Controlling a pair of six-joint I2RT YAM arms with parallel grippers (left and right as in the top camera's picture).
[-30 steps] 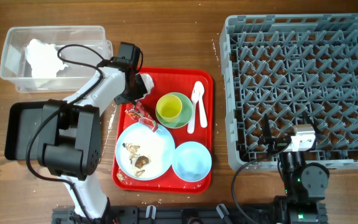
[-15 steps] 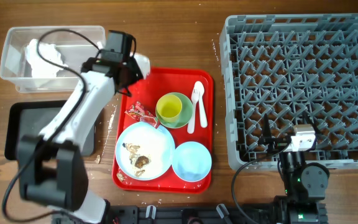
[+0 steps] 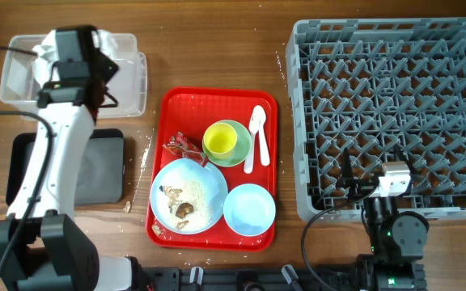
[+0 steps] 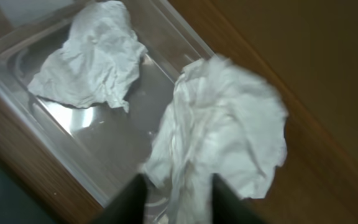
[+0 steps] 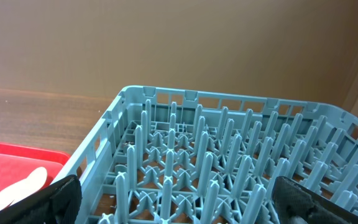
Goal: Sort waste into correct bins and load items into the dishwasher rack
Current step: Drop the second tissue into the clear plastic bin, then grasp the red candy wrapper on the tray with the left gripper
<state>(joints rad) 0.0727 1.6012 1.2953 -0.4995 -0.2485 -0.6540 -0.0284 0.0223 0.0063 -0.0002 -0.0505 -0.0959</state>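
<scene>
Our left gripper [image 4: 179, 194] hangs over the clear box [image 3: 128, 77] at ten o'clock on the table [image 3: 217, 48] — its jaws stand partly apart with a crumpled tissue [image 4: 222, 124] between them, and we cannot tell whether they grip it. A second tissue [image 4: 89, 56] lies in the box, at nine o'clock from the first. Our right gripper [image 5: 176, 190] gapes wide and empty at the six o'clock edge of the dishwasher rack [image 3: 391, 113] — the rack sits at three o'clock.

Left arm [image 3: 51, 153] hides the clear box's [image 3: 128, 77] middle.
</scene>
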